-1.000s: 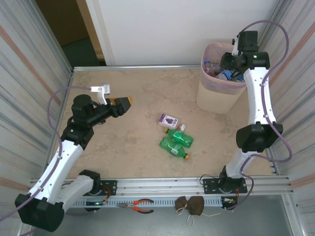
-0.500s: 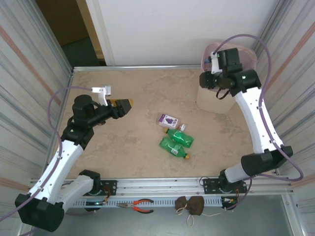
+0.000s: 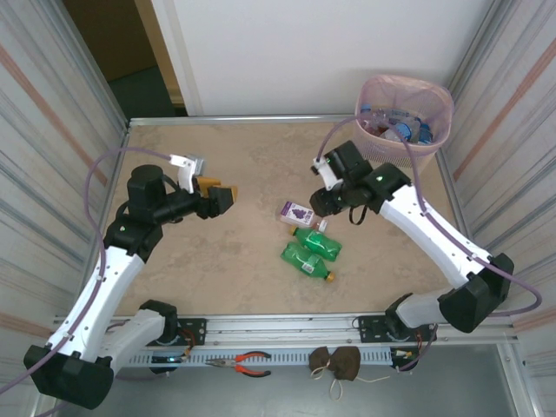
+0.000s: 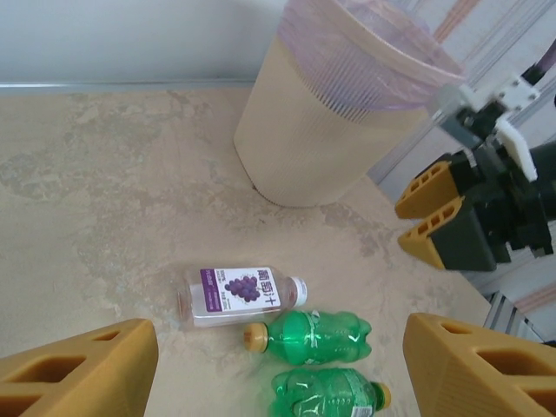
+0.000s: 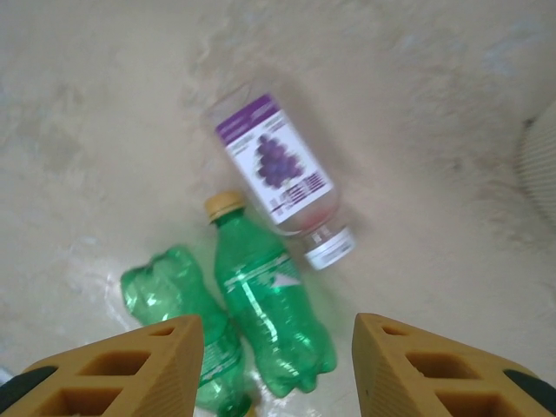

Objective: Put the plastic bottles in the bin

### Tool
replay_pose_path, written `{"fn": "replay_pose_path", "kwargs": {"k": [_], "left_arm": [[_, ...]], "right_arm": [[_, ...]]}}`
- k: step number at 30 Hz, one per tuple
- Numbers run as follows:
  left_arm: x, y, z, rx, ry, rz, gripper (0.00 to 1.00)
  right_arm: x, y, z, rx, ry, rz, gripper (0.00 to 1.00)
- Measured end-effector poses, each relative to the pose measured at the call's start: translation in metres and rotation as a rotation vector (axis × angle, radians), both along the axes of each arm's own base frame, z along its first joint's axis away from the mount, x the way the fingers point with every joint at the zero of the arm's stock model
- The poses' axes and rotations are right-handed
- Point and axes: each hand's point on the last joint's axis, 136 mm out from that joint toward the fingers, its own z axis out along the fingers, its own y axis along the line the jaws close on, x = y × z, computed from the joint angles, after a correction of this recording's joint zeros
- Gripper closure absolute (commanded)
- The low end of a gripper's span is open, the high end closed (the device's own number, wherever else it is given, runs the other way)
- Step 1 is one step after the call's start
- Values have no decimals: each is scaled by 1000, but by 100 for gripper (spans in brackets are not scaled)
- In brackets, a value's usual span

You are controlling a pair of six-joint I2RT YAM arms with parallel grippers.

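Bottles of thin plastic, three of them, lie on their sides in the middle of the table [image 3: 217, 261], well apart from the bin [image 4: 321, 148], which stands in the far right corner with several bottles already inside it. The purple-label bottle [image 5: 280, 174] is clear with a white cap; just beside it lies a green bottle [image 5: 265, 295] with a yellowish cap, and against that one a second green bottle [image 5: 174, 291] that looks dented. We judge all three to be empty or nearly so, therefore very light, with walls soft enough to give way under a hard squeeze; the smooth bodies will probably roll or slip away if a finger touches them off-centre. We would take hold across the middle of the body, on the label, not at the neck or the cap. The purple-label one seems the easiest, because its long sides are free, while the green pair leave little room for a finger between them. The right gripper [image 5: 278, 347] hangs over the bottles, its jaws apart and nothing in them; the left gripper [image 4: 278, 365] is at the left, jaws wide apart and also empty
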Motion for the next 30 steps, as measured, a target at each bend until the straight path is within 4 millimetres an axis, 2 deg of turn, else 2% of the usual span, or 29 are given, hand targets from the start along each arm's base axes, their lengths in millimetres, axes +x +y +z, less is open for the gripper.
{"fn": "replay_pose_path", "kwargs": {"k": [6, 10, 15, 21, 30], "left_arm": [[-4, 1, -7, 21, 24, -5, 25], [-6, 2, -9, 26, 32, -5, 25], [-8, 7, -9, 47, 35, 17, 25], [-8, 10, -7, 56, 28, 35, 24], [-7, 10, -6, 54, 25, 41, 24]], "right_arm": [[-38, 34, -35, -73, 66, 101, 51], [-54, 53, -61, -143, 112, 143, 48], [-68, 65, -98, -262, 166, 188, 44], [-70, 67, -130, -369, 214, 190, 36], [-63, 72, -151, -427, 224, 187, 30]]}}
